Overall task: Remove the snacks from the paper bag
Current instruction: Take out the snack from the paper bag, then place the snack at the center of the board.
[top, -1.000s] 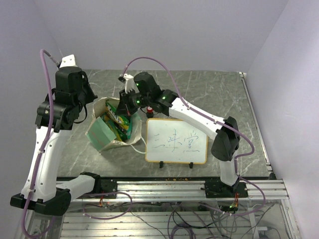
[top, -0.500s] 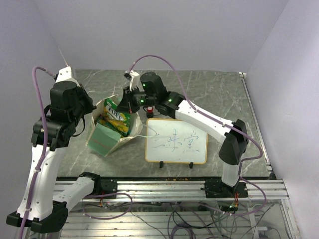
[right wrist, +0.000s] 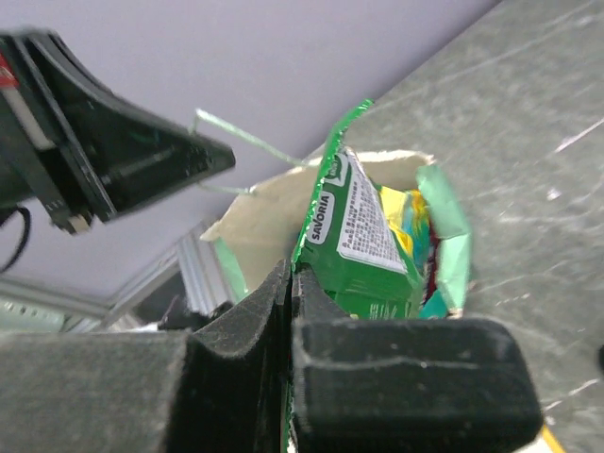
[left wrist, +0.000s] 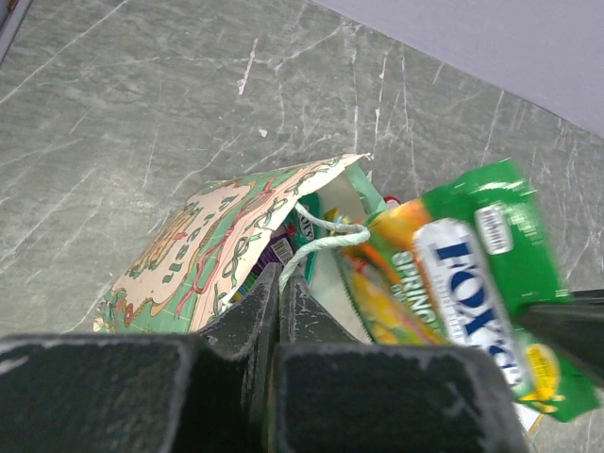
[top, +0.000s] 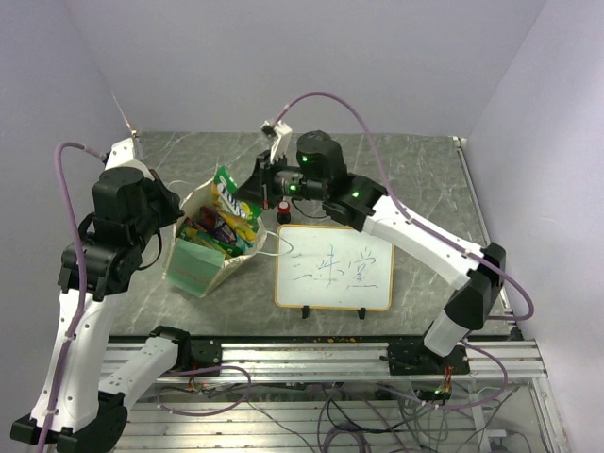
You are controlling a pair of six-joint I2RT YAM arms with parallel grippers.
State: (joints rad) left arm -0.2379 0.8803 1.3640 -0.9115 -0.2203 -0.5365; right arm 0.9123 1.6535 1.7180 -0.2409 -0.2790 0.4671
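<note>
The grey marbled desk [top: 425, 179] is carrying the paper bag [top: 193, 264], which is standing left of centre with its mouth gaping upward. The left gripper [left wrist: 280, 288] is pinching shut at the bag's rim, where the string handle [left wrist: 321, 243] runs in, bracing the mouth open. Above that mouth a green packet [top: 226, 192] is hanging clear of the paper, its long axis running steeply up and leaning away from the arms, lower end pointing back into the bag. The right gripper [right wrist: 290, 283] is clamping narrow on the packet's edge seam. More snacks [top: 219, 231] are lying jumbled inside. These packets are probably light, puffy and slick, with film that crumples instead of resisting. The flat crimped seam likely gives the surest hold, since the pillowed middle may be sliding out from under pressure.
</note>
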